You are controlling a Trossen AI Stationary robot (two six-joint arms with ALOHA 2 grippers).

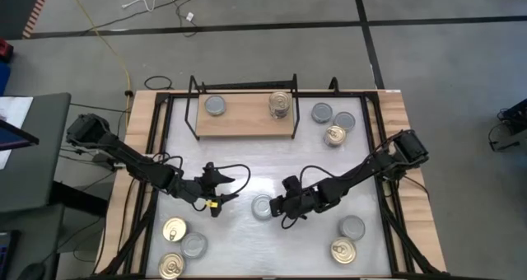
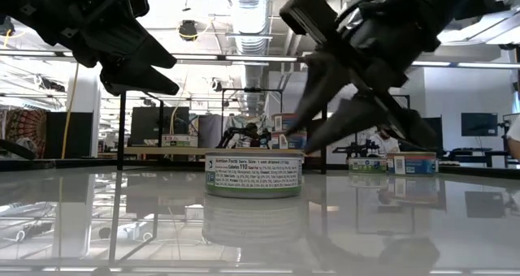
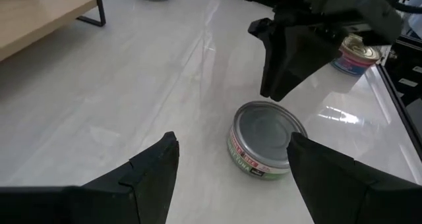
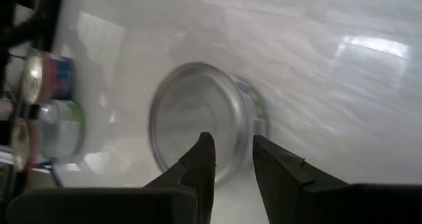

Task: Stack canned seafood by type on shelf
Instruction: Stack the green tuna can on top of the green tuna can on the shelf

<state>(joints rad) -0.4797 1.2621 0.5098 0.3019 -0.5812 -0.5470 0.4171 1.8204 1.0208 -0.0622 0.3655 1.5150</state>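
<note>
A: Why is the small round grey-topped tin (image 1: 262, 207) alone in the middle of the glossy white tabletop (image 1: 247, 161)?

B: It looks like the next one to be moved. The right pincer (image 1: 286, 206) is just beside it, tilted down over its rim. In the right wrist view the two dark fingers (image 4: 201, 161) stand close together with the tin's edge beyond them, not between them, so I'd call that pincer narrowed and holding nothing.

A: And the left pincer (image 1: 219, 187)?

B: Near the tin on its other side, jaws spread wide and empty, hovering clear of the tabletop. It seems to be waiting.

A: How are things on the light wooden shelf in its black wire frame (image 1: 243, 119)?

B: One grey-topped tin (image 1: 215, 105) sits toward its left end and a gold-topped ring-pull tin (image 1: 280, 104) toward its right, possibly already a stack. That spacing suits sorting by type, so this grey tin would belong with the grey one.

A: Any readable writing?

B: In the low view the tin's label (image 2: 253, 176) shows "Calories 110" and "1 can drained" in a nutrition panel. From the left wrist view the wrap is green and red with "TUNA" legible.
</note>
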